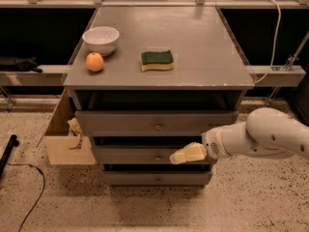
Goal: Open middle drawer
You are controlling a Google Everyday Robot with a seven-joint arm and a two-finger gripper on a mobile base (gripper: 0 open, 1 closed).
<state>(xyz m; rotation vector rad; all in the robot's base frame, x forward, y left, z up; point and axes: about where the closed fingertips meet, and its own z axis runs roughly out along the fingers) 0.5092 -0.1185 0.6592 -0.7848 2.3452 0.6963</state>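
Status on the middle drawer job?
Gripper in front of the middle drawer, just right of its knob, not on it. Drawer looks shut. Cardboard box on floor left of cabinet, off the path.

An orange [95,62] lies before a bowl [101,39] on the worktop [203,47], a sponge [157,60] to their right. The gripper [178,157] is before the middle drawer [125,154], beside its knob [158,157].

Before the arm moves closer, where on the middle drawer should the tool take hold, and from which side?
Take the small round knob at the centre of the middle drawer front, coming straight from the front. The front is flat, so only the knob offers a hold. The tool hangs close beside the knob, at its height.
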